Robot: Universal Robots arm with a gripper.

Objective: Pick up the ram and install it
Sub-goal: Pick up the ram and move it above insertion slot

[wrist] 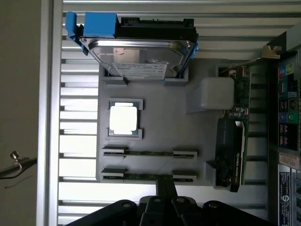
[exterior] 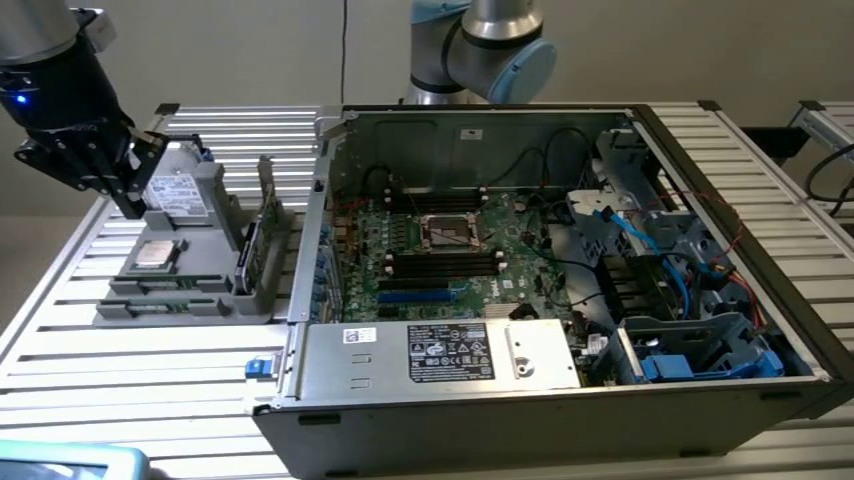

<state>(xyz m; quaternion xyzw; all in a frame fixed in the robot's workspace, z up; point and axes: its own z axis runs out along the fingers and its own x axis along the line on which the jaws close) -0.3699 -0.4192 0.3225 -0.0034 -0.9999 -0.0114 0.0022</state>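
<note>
Nothing reads clearly: print on the power supply label and the hard drive label is too small.

Open room above the ram sticks; upright expansion card close beside, hard drive farther off

claw: base cut off at edge | ram: middle hidden behind claw

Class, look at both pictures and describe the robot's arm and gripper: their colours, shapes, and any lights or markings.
The arm is built of round silver-grey tubes with pale blue caps at the joints. The gripper is black, its body narrowing into slim jointed fingers. A small blue light glows on its side. No readable markings show.
</note>
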